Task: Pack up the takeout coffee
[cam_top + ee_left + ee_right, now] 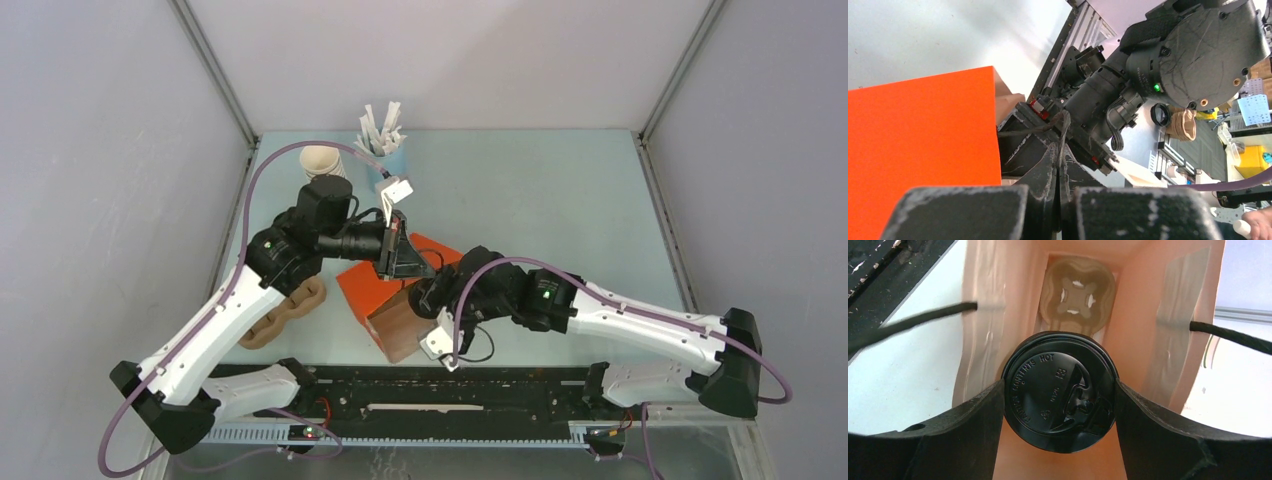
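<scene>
The takeout coffee shows in the right wrist view and from above as its round black lid (1048, 390). My right gripper (1059, 387) is shut on it, one finger on each side of the lid. The cup hangs in the mouth of the orange paper bag (372, 287), above a brown cardboard carrier (1076, 295) at the bag's bottom. The bag's black cord handles (923, 317) spread to both sides. My left gripper (1062, 152) is shut on one thin cord handle (1064, 127) beside the orange bag wall (923, 145). From above, the right gripper (428, 296) reaches into the bag and hides most of the cup.
A stack of cream-and-green cups (322, 160) and a light blue cup of white sticks (390, 165) stand at the back. Brown cardboard carriers (285, 312) lie left of the bag. A black rail (430, 395) runs along the near edge. Grey walls enclose the table.
</scene>
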Controlling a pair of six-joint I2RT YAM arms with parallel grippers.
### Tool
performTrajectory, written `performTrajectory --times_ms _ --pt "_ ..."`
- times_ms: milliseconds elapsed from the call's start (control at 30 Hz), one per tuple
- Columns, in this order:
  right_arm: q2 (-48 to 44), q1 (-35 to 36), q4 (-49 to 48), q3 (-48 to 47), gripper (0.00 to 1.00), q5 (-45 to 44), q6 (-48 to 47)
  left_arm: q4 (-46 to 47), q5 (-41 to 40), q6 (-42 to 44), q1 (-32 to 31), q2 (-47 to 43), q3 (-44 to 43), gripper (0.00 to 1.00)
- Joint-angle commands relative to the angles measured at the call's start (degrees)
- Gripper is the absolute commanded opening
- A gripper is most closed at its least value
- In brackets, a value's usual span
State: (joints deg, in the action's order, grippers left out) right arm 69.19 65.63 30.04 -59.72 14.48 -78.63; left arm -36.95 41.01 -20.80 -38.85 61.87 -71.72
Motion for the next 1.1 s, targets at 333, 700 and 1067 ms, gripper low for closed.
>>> performTrajectory --times_ms 333,700,1067 --pt "-0.1 2.7 -2.8 -0.1 0.59 -0.2 -0.5 6.5 7.2 -2.4 0.2 -1.1 1.6 0.0" --pt "1.9 0.5 -4.4 0.3 0.54 0.4 0.3 5.8 10.7 -4.1 -0.5 -0.2 -0.1 0.0" --pt "-1.6 0.2 -5.9 1.4 0.52 1.6 8.6 5.5 13.5 -5.8 -2.3 1.9 -3.7 0.0"
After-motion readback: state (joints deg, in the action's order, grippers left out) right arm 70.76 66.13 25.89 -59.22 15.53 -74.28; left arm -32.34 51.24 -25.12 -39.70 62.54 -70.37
